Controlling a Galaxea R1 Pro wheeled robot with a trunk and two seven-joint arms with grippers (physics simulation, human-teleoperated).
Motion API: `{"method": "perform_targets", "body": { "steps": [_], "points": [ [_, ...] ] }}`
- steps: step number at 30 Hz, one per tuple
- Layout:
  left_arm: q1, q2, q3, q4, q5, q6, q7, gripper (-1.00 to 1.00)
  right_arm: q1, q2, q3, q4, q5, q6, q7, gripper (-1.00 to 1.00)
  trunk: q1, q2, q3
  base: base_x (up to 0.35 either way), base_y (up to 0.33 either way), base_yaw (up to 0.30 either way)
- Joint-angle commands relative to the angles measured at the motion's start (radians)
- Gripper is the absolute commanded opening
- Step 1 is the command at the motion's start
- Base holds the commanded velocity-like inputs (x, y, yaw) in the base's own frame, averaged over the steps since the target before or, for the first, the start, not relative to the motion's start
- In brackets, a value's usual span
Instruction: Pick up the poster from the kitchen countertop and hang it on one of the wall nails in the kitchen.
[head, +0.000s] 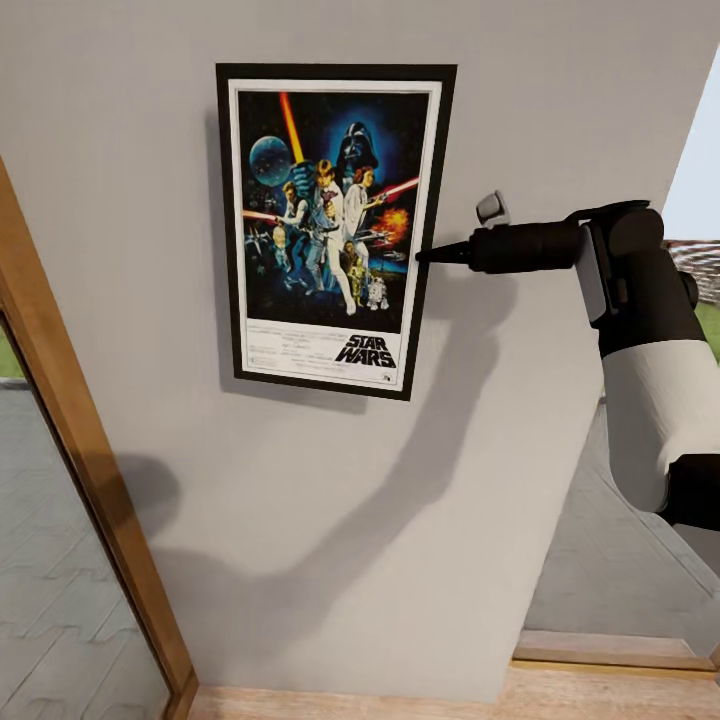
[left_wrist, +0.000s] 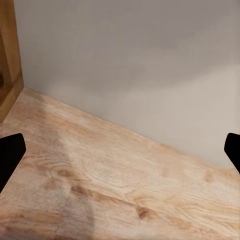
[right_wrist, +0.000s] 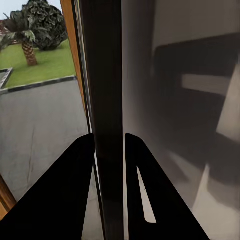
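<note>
The poster (head: 330, 225), a framed Star Wars picture, is held upright in front of the pale grey wall (head: 330, 520) in the head view. My right gripper (head: 425, 256) reaches in from the right and is shut on the frame's right edge at mid-height. The right wrist view looks along that dark frame edge (right_wrist: 107, 75), with one black finger (right_wrist: 75, 190) on each side of it. The left wrist view looks down past my open left gripper (left_wrist: 120, 150), nothing between its fingertips (left_wrist: 10, 155). A wall nail shows just above my right gripper in the head view, and the kitchen countertop is out of view.
A wooden door frame (head: 80, 450) slants down the left of the wall, with grey paving beyond the glass. Wooden floor (left_wrist: 100, 180) meets the wall's base. Right of the wall is another glazed opening (head: 700, 150) over paving and lawn.
</note>
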Motion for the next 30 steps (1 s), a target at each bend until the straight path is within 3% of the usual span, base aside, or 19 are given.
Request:
{"method": "perform_targets", "body": {
  "steps": [1,11,21,30],
  "points": [
    [-0.001,0.0,-0.008,0.001,0.009,-0.004,-0.003,1.0,-0.001,-0.001,0.001,0.0,-0.001,0.01,0.004,-1.0,0.0,-0.001,0.0,0.001,0.0,0.0],
    [0.0,0.002,-0.008,0.001,0.009,-0.004,-0.003,1.0,-0.001,-0.001,0.0,-0.001,-0.001,0.01,0.004,-1.0,0.0,-0.001,0.0,0.008,0.0,0.0],
    [-0.001,0.003,-0.008,0.001,0.009,-0.003,-0.003,1.0,-0.001,-0.001,0.001,-0.001,-0.001,0.01,0.004,-1.0,0.0,-0.001,0.0,0.197,0.0,0.0],
    [0.0,0.004,-0.007,0.001,0.009,-0.002,-0.003,1.0,-0.001,-0.001,0.0,-0.001,-0.001,0.01,0.004,-1.0,0.0,-0.001,0.0,0.001,0.0,0.0]
  ]
}}
